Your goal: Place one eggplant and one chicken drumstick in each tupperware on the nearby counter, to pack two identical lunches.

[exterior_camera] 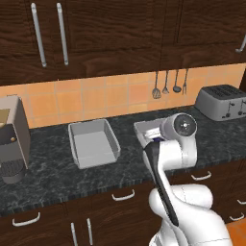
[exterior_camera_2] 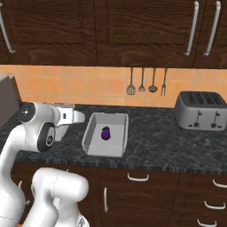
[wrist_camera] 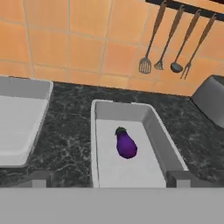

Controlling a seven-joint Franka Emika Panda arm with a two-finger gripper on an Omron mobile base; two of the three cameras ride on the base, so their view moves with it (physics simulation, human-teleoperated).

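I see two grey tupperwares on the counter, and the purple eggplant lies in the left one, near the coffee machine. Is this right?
Not quite. The eggplant lies in the right tupperware, the one nearer the toaster; the left tupperware holds nothing. The hand view shows it.

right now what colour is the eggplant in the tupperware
Purple with a dark green cap; the hand view shows the eggplant best.

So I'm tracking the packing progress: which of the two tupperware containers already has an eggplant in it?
The right-hand tupperware, nearer the toaster, holds the purple eggplant. The left tupperware, nearer the coffee machine, shows a bare floor.
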